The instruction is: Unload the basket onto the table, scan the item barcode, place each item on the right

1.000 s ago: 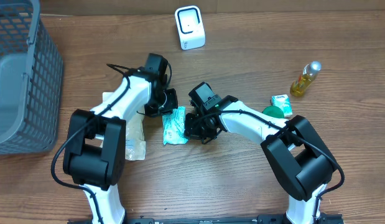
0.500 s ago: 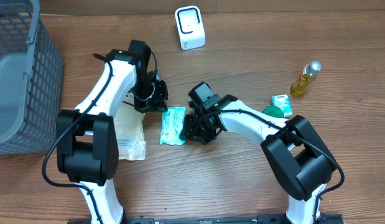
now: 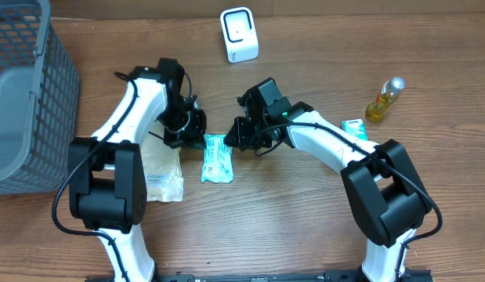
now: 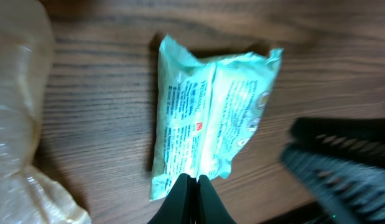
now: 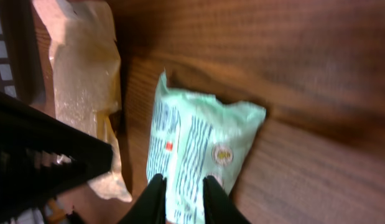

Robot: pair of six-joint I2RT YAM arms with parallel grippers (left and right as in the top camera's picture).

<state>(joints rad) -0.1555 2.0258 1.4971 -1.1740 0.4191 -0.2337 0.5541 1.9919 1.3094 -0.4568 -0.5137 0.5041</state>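
The item, a mint-green packet [image 3: 217,159] with printed text, lies flat on the wooden table between the two arms; it also fills the left wrist view [image 4: 204,118] and the right wrist view [image 5: 198,149]. My left gripper [image 3: 197,135] is shut with nothing in it, just off the packet's upper left end [image 4: 193,186]. My right gripper [image 3: 237,135] hovers at the packet's upper right end, its jaws a narrow gap apart [image 5: 180,193], and the packet lies below them on the table. The white scanner [image 3: 239,34] stands at the table's far edge.
A grey basket [image 3: 23,94] sits at the left. A clear plastic bag [image 3: 160,176] lies beside the left arm, also showing in the left wrist view [image 4: 18,124]. At the right are a yellow bottle [image 3: 385,99], a small green box [image 3: 353,128] and a green disc [image 3: 344,141].
The left gripper drew back to the left, off the packet. The right gripper moved from the packet's right side up to its top right end. The packet shifted slightly left and straightened.
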